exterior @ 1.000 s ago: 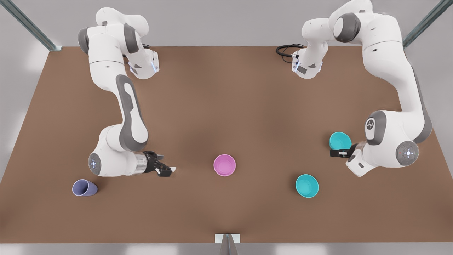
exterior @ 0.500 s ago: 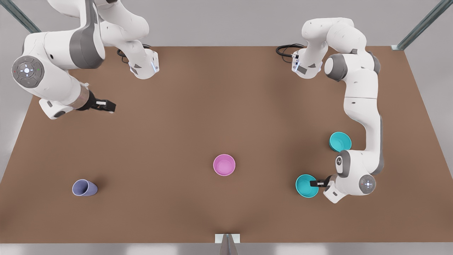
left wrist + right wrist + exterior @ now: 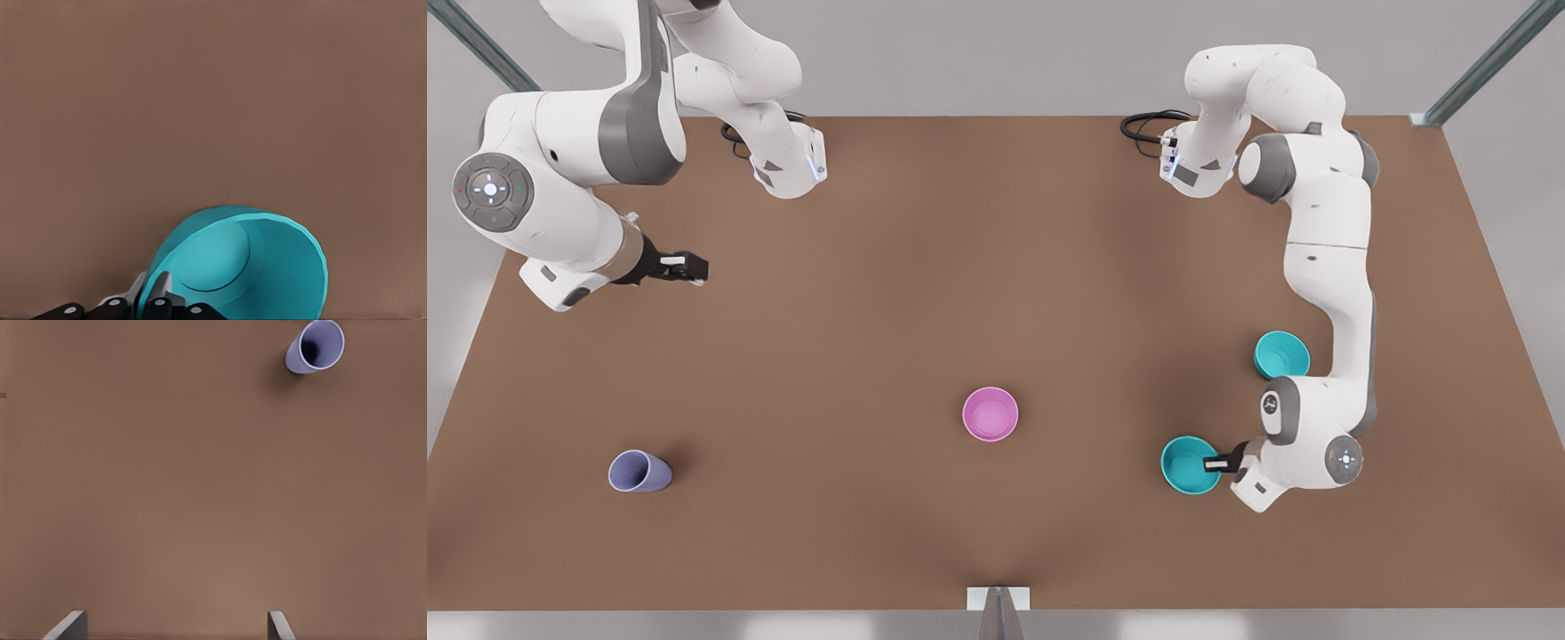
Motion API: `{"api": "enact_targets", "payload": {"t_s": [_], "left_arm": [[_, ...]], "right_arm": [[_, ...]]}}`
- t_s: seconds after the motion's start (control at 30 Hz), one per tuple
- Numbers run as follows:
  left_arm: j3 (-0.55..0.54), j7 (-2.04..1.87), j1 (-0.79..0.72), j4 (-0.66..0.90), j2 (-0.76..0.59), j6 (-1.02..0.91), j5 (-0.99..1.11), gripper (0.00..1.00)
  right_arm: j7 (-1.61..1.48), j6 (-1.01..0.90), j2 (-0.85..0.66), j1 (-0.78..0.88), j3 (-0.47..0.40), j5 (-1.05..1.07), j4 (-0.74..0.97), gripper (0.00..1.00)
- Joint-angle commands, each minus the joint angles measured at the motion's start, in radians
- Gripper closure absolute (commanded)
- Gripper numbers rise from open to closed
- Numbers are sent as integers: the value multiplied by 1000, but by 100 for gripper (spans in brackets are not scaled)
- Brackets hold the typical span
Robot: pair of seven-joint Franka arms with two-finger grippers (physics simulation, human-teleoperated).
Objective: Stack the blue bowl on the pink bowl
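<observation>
The blue bowl [image 3: 1188, 466] is a turquoise bowl near the front view's right, and in the left wrist view this blue bowl [image 3: 253, 267] looks tilted. My left gripper [image 3: 1216, 463] is shut on its rim, one finger inside and one outside, also seen as the left gripper [image 3: 152, 300]. The pink bowl [image 3: 991, 413] stands upright at the table's middle, well apart from it toward the front view's left. My right gripper [image 3: 691, 267] hovers far off at the front view's back left, and this right gripper [image 3: 177, 627] is open with nothing between its fingers.
A second turquoise bowl [image 3: 1282, 354] sits behind the held one, beside the left arm. A lavender cup [image 3: 639, 471] stands upright at the front view's left, also seen as the cup [image 3: 315, 345]. The brown table [image 3: 996, 267] is bare between the bowls.
The left gripper went from the farther turquoise bowl to the nearer one, shut on its rim and nudged it toward the pink bowl. The right arm pulled back to the back left.
</observation>
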Motion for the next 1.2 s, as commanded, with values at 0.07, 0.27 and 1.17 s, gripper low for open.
{"api": "enact_targets", "payload": {"t_s": [0.07,0.27,1.17], "left_arm": [[-1,-304,-93,28,-29,-91,-43,79],[5,-751,-369,148,-29,-144,-40,79],[15,-942,-548,157,42,6,-76,79]], "right_arm": [[-124,-2,3,0,-3,2,-1,0],[-124,-4,4,0,-5,4,-3,0],[-124,-5,10,-3,-6,11,-23,0]]}}
